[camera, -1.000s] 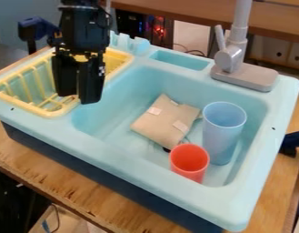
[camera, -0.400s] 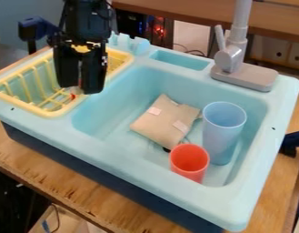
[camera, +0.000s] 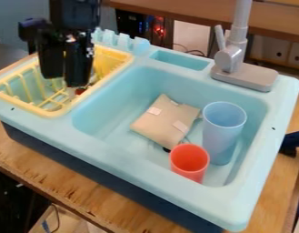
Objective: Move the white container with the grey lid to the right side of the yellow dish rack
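From here I see the black gripper [camera: 64,83] over the yellow rack [camera: 65,109]; I can't tell whether it's spread or pressed together. The small red-and-white thing [camera: 80,91] shows just below it, at the rack. Well apart, in the blue sink [camera: 109,157], a beige pouch [camera: 165,122] lies near a red cup [camera: 189,164] and a taller blue cup [camera: 224,132].

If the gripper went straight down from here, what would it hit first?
Probably the small red item in the yellow rack, close below the gripper in this view. Depth is unclear, so it might miss that and meet the rack's bottom instead.
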Motion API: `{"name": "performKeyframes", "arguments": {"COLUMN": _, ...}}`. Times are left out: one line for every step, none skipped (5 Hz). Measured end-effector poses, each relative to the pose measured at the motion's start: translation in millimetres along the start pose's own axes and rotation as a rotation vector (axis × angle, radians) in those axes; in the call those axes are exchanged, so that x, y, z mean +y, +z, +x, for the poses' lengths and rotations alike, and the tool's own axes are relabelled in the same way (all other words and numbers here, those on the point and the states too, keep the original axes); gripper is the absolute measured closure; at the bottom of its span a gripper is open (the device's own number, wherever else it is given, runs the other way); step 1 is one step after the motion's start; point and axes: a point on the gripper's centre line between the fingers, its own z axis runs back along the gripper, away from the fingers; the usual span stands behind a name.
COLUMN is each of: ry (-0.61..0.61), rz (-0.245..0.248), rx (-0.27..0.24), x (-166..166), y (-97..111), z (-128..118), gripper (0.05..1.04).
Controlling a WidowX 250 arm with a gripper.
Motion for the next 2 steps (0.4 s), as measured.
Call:
{"name": "performKeyframes", "arguments": {"ry": -0.02, "rz": 0.075, "rx": -0.042, "x": -11, "y": 11, "z": -12, "gripper": 0.083}}
{"name": "performKeyframes", "arguments": {"ry": -0.011, "rz": 0.178, "rx": -0.183, "x": -17, "y": 28, "z": -29, "gripper": 0.083}}
